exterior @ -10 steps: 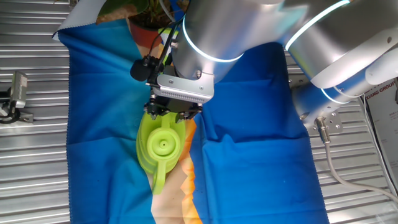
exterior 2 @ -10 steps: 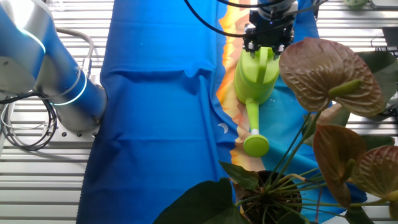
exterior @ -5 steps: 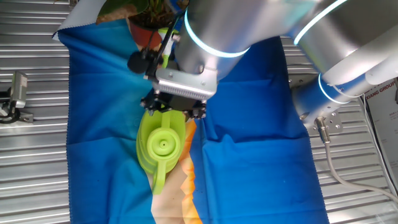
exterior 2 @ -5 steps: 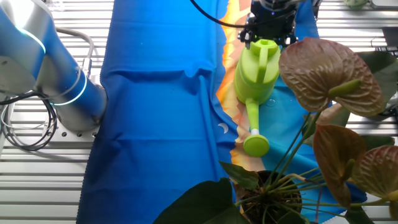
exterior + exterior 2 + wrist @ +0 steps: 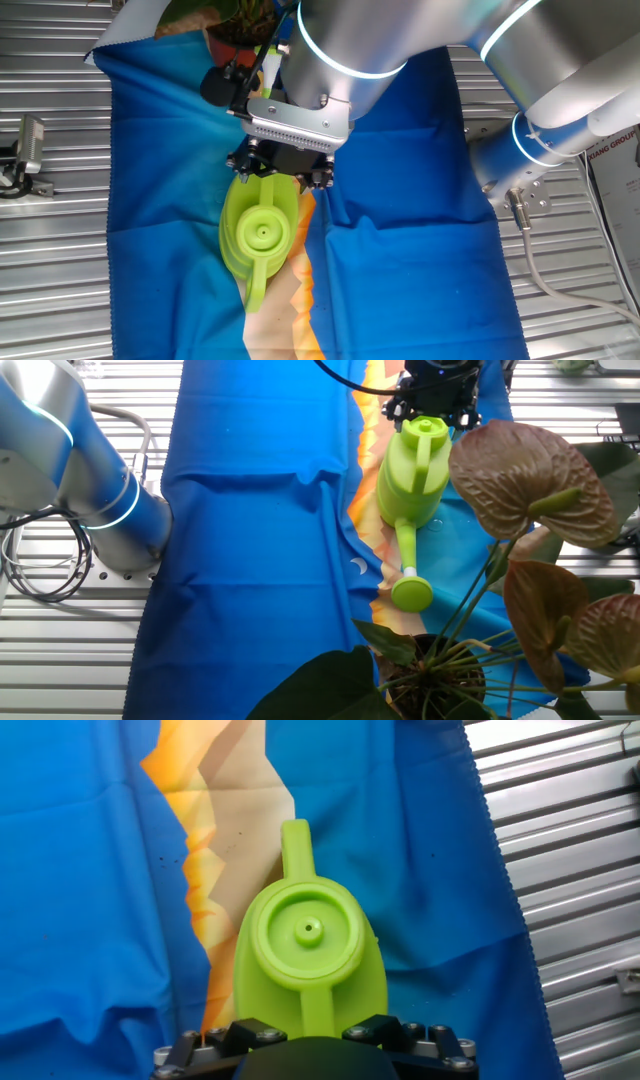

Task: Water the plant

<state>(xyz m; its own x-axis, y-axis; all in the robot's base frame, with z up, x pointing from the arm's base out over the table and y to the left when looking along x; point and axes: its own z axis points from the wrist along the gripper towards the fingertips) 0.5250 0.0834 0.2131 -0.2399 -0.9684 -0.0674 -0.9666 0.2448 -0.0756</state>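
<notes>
Above the watering can, gripper apparently risen slightly.

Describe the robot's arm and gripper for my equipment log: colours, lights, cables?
The arm is thick and glossy silver-grey, with glowing pale-blue ring lights at its joints and blue sections lower down. The gripper is black below a pale ribbed block. Black cables run along the wrist, and a grey cable leaves the base.
</notes>
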